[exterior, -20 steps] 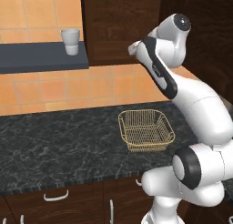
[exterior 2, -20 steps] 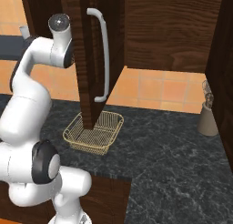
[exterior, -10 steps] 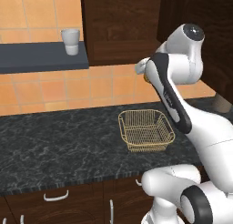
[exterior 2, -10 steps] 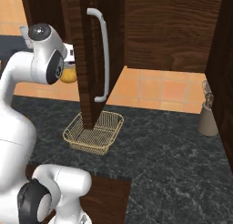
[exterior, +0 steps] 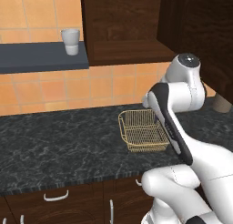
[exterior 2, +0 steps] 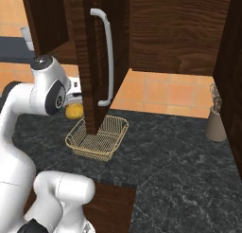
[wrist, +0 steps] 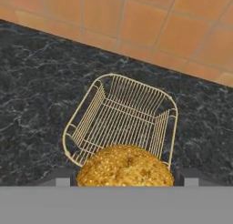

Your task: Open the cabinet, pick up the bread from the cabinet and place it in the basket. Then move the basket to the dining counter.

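Black marbled surface (wrist: pixel 36 82) under orange tile wall. Nearest in the hand view: bread (wrist: pixel 125 166) pinched between the spread tips of the tool (wrist: pixel 124 177), hanging above the near rim of the basket (wrist: pixel 123 120). Basket empty on the surface, just below. Farther up, cabinet (exterior 2: pixel 97 52) door swung open. Opening and picking judged done; left: lowering bread into basket, releasing, then carrying basket to the dining counter.
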Controlling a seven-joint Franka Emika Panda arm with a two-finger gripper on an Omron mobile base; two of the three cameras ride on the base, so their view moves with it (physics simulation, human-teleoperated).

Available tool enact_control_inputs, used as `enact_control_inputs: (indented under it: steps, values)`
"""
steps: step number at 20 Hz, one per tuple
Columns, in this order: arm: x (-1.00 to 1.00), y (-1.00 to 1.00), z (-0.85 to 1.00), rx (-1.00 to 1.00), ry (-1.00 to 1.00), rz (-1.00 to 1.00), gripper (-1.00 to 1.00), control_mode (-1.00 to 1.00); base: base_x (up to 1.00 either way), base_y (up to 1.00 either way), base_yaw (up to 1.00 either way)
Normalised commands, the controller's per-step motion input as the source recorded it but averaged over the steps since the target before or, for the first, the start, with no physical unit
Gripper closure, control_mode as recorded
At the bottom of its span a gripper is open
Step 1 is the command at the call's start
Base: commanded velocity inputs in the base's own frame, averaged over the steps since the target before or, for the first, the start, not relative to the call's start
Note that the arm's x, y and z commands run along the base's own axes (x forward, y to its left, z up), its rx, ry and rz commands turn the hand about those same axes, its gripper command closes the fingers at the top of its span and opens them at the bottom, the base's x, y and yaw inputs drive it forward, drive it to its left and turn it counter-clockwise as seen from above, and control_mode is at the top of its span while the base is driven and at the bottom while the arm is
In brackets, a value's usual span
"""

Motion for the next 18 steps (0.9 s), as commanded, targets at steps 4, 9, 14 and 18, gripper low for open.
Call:
enact_control_inputs:
  steps: [4,9,14,18]
  values:
    - [0.01,-0.42,-1.00,0.00,0.09,0.00,1.00,-1.00,0.00,0.00,0.00]
    - [0.39,-0.10,-0.90,0.00,0.05,0.01,1.00,-1.00,0.00,0.00,0.00]
    - [0.40,0.00,-0.72,0.00,0.01,0.01,1.00,-1.00,0.00,0.00,0.00]
    - [0.48,0.00,-0.47,0.00,0.00,0.00,1.00,-1.00,0.00,0.00,0.00]
